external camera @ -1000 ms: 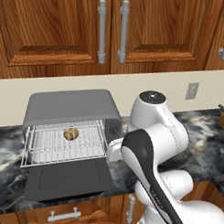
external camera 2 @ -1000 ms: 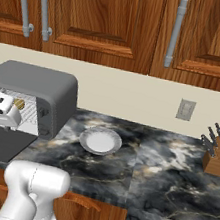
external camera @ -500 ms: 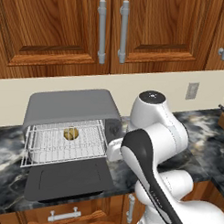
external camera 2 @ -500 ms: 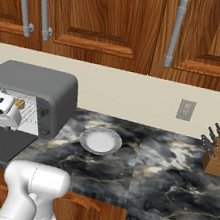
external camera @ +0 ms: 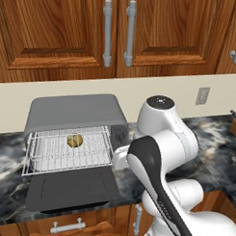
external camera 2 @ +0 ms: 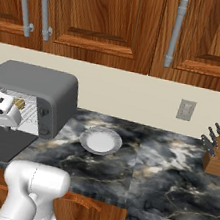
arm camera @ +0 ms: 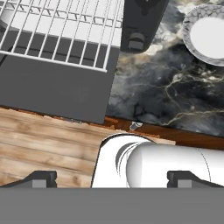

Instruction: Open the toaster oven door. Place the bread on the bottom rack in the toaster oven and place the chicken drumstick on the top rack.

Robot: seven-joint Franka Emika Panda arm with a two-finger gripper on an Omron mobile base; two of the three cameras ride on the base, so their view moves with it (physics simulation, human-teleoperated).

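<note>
Grey toaster oven door (external camera: 71, 188) lies open; bread (external camera: 75, 140) under a pulled-out rack; tool (arm camera: 111, 178) fingers apart.

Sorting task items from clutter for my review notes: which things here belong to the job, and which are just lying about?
Job: oven, its door folded down, pulled-out rack, bread under it, open gripper.
Lying about: plate, knife block, wall outlet.
</note>
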